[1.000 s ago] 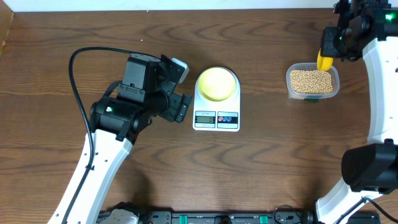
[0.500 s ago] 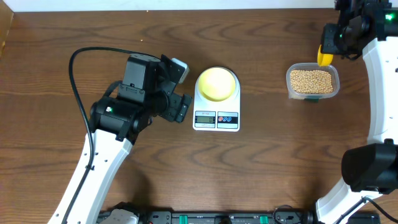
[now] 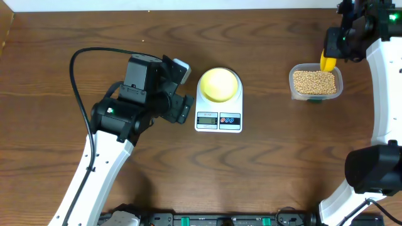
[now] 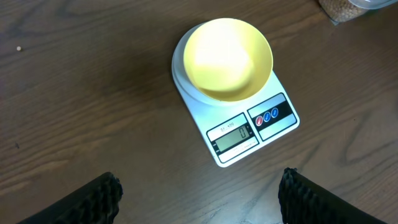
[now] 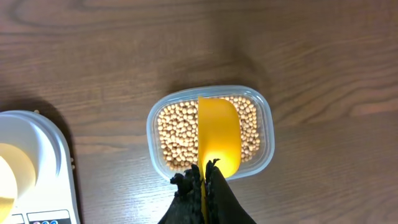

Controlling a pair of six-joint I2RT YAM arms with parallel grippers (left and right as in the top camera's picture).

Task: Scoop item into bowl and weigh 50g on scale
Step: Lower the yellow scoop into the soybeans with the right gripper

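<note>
Beans (image 5: 177, 130): in clear tub (image 5: 151, 140) on tabletop (image 3: 264, 169), directly beneath right hand (image 5: 204, 171), pinched shut on yellow scoop (image 5: 219, 134) held over tub's middle; contact with beans not discernible. Bowl (image 4: 230, 59): on scale (image 4: 239, 127), ahead of left hand (image 4: 200, 196), spread wide, gripping nothing. Left wrist view: display legible, reading 0; right wrist view alone: single beans and scoop's full length, overhead giving only scoop's tip at tub rim.

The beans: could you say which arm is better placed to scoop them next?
Right: the right gripper is shut on the yellow scoop over the beans; the left gripper is open and empty.
</note>
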